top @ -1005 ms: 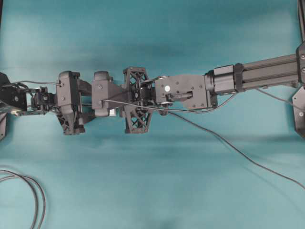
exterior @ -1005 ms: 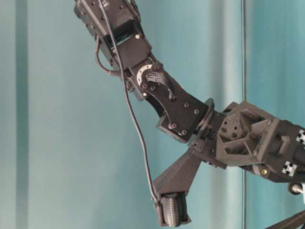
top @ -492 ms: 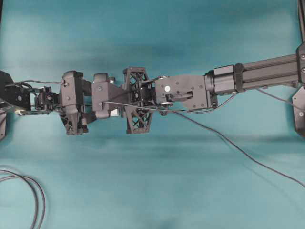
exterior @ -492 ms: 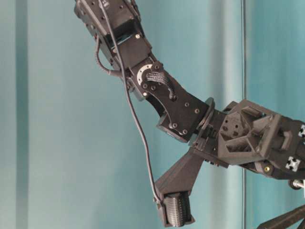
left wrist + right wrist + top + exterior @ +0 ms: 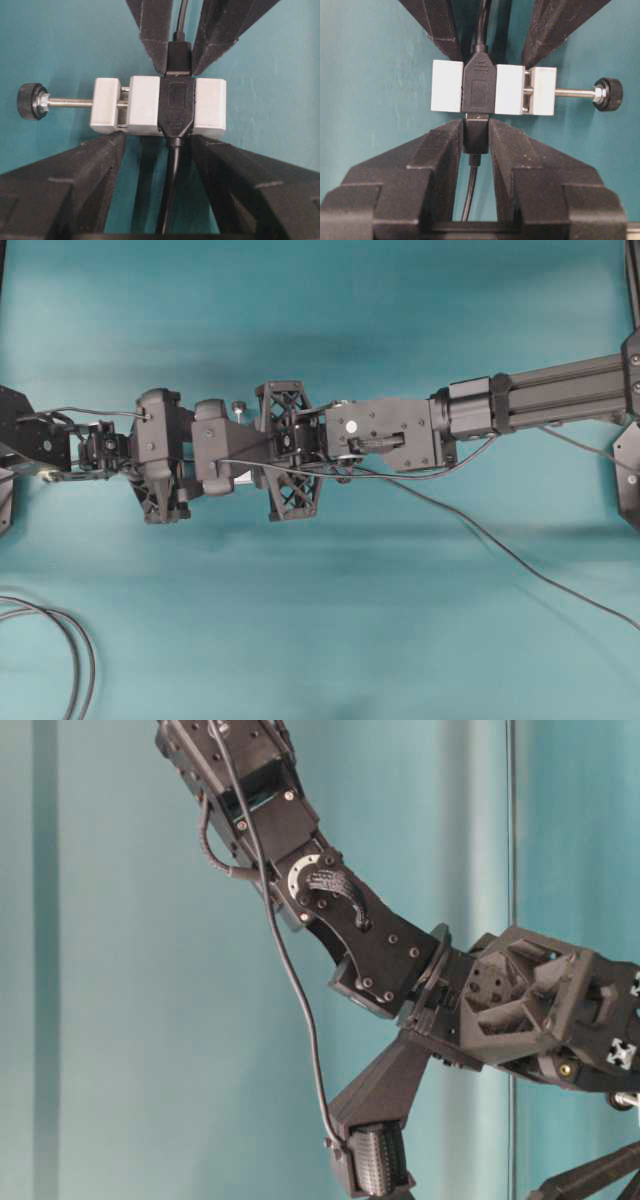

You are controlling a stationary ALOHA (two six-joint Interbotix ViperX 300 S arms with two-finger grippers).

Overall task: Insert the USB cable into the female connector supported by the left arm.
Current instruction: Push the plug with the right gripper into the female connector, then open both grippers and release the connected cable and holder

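Above bare teal tabletop we note the left gripper (image 5: pixel 170 145) spread around the blocky white screw clamp (image 5: pixel 207 107), the right gripper (image 5: pixel 476 137) pinching the glossy black USB cable (image 5: pixel 476 135) plug seated there.

Both arms are matte black: the right arm (image 5: pixel 540 395) has a ribbed square beam, silver screws, lattice brackets (image 5: pixel 287 450) and thin black cables (image 5: pixel 290 980) alongside.
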